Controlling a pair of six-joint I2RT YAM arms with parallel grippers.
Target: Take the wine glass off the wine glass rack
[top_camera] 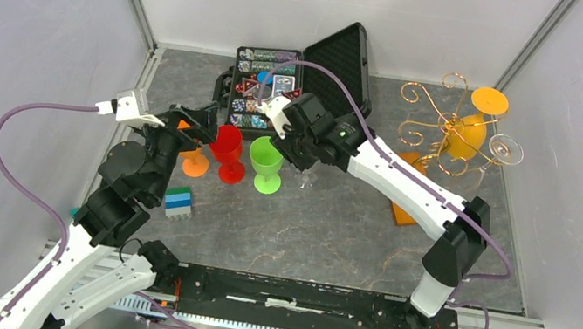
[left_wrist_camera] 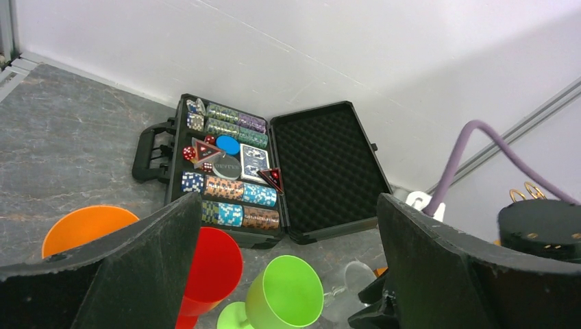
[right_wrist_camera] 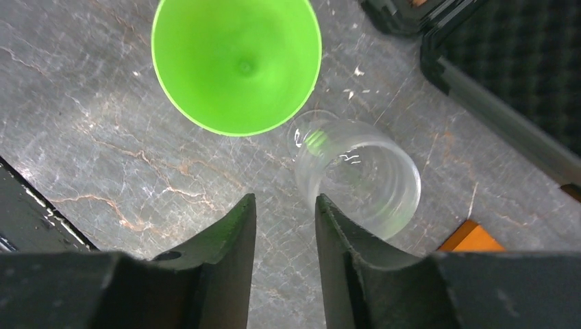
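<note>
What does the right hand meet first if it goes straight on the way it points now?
Probably the clear wine glass: in the wrist view its rim lies right beside one finger of the right hand, perhaps under it. Depth is unclear; if the finger misses it, the bare table comes next.

A clear wine glass [right_wrist_camera: 357, 179] stands upright on the bench, off the rack and well left of it, its rim open to the top. The wine glass rack [top_camera: 445, 134], gold wire with curled scroll arms on a flat orange-brown base, stands at the far right. A yellow-orange glass [top_camera: 470, 133] and another clear glass [top_camera: 505, 149] hang on it.
</note>
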